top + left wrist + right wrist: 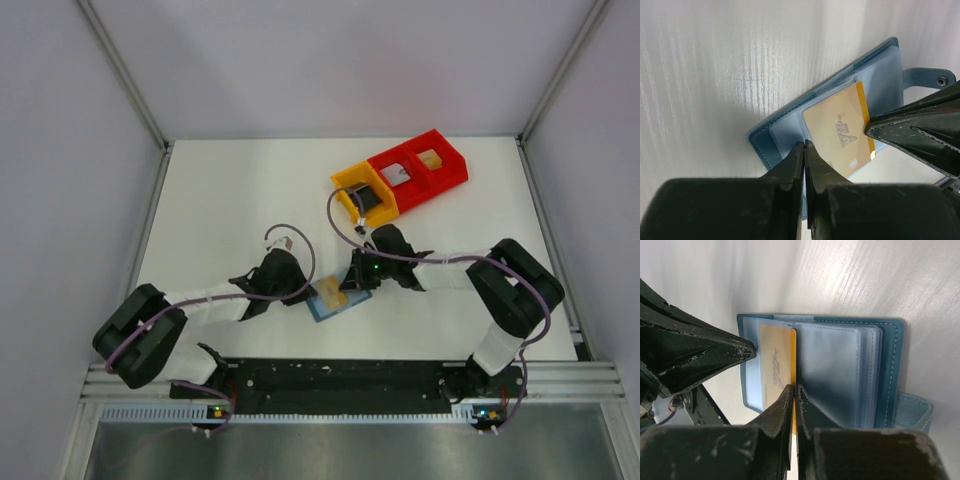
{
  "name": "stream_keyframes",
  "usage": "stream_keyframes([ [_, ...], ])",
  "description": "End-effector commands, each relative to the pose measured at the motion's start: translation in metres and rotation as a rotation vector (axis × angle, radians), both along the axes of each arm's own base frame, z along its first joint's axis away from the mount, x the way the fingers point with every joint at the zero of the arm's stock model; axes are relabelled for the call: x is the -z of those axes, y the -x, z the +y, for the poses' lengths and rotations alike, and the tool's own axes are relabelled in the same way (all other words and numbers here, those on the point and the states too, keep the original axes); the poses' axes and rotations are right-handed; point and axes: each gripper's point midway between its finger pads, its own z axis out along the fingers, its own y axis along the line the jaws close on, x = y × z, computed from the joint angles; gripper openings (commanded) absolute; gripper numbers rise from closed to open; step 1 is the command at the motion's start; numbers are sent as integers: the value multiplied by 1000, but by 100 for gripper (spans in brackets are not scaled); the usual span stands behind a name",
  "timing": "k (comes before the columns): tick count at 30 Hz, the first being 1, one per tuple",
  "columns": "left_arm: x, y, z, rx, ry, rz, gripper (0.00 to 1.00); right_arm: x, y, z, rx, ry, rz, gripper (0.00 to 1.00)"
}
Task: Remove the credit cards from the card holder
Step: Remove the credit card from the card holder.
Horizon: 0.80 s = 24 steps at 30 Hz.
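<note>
The teal-blue card holder (322, 308) lies open on the white table between my two grippers. Its clear sleeves (832, 370) and tab (925, 77) show. A tan-yellow credit card (837, 135) sticks partly out of a sleeve; it also shows in the right wrist view (775, 360). My right gripper (794, 386) is shut on this card's yellow edge. My left gripper (805, 144) is shut at the holder's (765, 142) opposite edge, seemingly pinching a sleeve. From above, the left gripper (300, 290) and right gripper (358, 282) flank the holder.
A row of joined bins stands at the back right: a yellow bin (350, 180) with a dark card inside, a red bin (385, 160) with a pale card, and a red bin (450, 160) with a tan item. Metal frame posts edge the table.
</note>
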Motion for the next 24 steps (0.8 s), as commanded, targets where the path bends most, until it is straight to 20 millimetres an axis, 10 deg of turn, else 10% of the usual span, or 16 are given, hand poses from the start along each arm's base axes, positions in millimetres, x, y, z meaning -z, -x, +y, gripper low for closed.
stream_keyframes([
  [1,22,8,21,-15,-118,49,5,-9,-14,-6,22,28,-74,0],
  [10,-14,4,-3,37,42,-32,8,-5,-9,1,-13,-4,-45,0],
  [17,-65,-5,-21,79,181,-169,31,-6,-7,4,-27,-20,-41,0],
  [24,-49,-7,-28,108,169,-140,31,-7,-5,8,-34,-38,-31,0],
])
